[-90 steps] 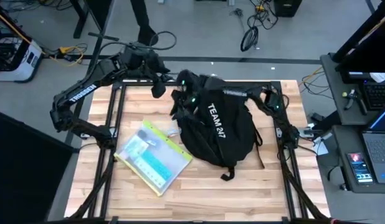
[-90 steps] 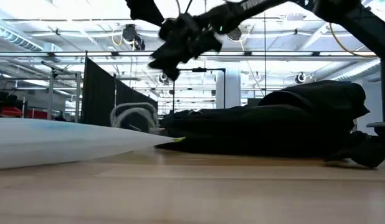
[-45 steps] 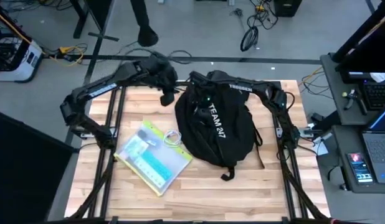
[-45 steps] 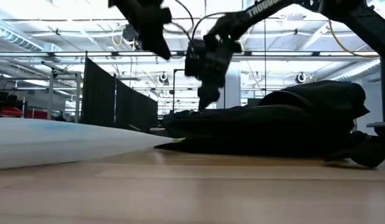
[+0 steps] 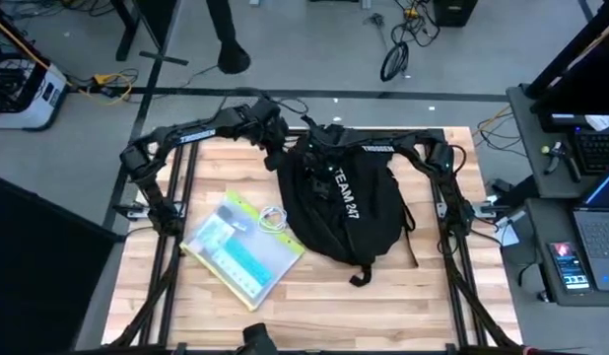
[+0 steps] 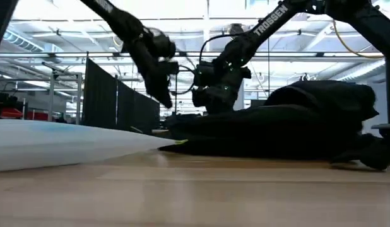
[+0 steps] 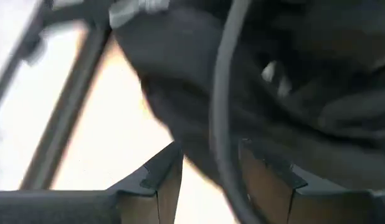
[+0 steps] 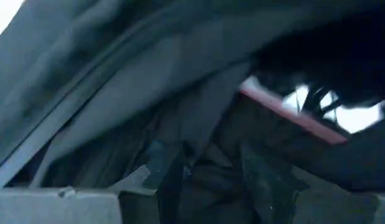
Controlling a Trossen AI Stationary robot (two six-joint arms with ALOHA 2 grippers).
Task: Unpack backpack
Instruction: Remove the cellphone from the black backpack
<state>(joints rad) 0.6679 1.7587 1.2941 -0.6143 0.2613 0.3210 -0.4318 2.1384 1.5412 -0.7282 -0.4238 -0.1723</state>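
Backpack (image 5: pixel 346 202) top flanked by both end effectors, left (image 5: pixel 275 148) parted, right (image 5: pixel 314 156) unclear.

The large rounded black fabric backpack (image 5: pixel 346 205) lies near the middle of the pale wooden bench (image 5: pixel 383 296), toward its far edge, with the flat clear plastic zip pouch (image 5: pixel 241 248) just beside it on the left and a small coil of white cable (image 5: pixel 273 218) resting on the pouch's near corner to the bag. The left gripper (image 5: pixel 275 138) hangs at the backpack's far left corner, and the right gripper (image 5: pixel 314 163) sits right at the bag's far top end, close beside the left one. A laptop (image 5: pixel 602 187) stands on a side desk well off to the right of the bench.
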